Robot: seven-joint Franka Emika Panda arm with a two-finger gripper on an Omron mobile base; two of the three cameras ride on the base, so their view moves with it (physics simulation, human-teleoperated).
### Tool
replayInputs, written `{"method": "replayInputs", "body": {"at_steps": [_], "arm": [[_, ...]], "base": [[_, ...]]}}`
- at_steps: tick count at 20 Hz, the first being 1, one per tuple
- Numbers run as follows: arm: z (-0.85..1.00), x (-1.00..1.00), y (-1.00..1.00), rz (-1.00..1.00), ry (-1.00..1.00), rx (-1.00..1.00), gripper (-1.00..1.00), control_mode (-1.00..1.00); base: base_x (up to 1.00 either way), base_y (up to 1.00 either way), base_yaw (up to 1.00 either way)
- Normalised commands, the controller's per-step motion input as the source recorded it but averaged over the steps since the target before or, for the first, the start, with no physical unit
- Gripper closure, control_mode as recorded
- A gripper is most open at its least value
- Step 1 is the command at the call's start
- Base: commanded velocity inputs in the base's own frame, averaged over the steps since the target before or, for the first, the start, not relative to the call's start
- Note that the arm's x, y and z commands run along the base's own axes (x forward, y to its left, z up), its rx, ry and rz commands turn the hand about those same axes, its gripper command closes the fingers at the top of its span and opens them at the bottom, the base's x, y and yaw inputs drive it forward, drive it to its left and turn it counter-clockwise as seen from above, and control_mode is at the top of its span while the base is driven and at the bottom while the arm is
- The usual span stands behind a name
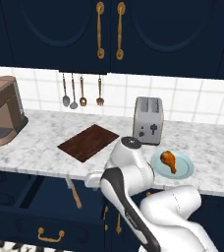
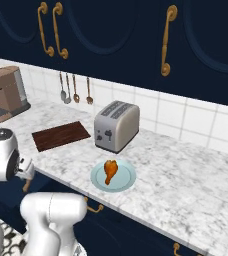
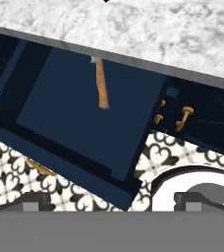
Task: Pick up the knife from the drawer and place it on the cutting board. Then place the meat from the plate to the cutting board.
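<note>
Knife point(image 1: 74, 193) in open drawer point(image 1: 30, 209)

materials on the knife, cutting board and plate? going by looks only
Knife: light tan handle with a wood look, matte; only a sliver of grey, metal-looking blade shows under the counter edge.
Cutting board: dark reddish-brown wood, faint grain streaks, low sheen.
Plate: pale blue-green, smooth and uniform; looks like glazed ceramic, though plastic can't be ruled out.

Open drawer point(image 3: 79, 113) floor bare around the knife point(image 3: 101, 83) — blade tucked under the counter edge point(image 3: 133, 61).
</note>
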Motion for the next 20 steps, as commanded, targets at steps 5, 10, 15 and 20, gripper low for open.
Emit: {"method": "replayInputs", "body": {"at_steps": [5,10,15,20], "arm": [[-0.21,0.03,0.57,0.0,0.09,-0.08,-1.0,-1.0],[-0.35,0.01,0.27,-0.01,0.1,-0.02,-1.0,-1.0],[-0.3,0.15,0.01,-0.09,0.01,0.0,-1.0,-1.0],[-0.46,0.07,0.29,-0.11,0.11,0.0,-1.0,-1.0]], "base": [[0.0,0.0,0.0],[0.0,0.0,0.0],[0.0,0.0,0.0],[0.0,0.0,0.0]]}}
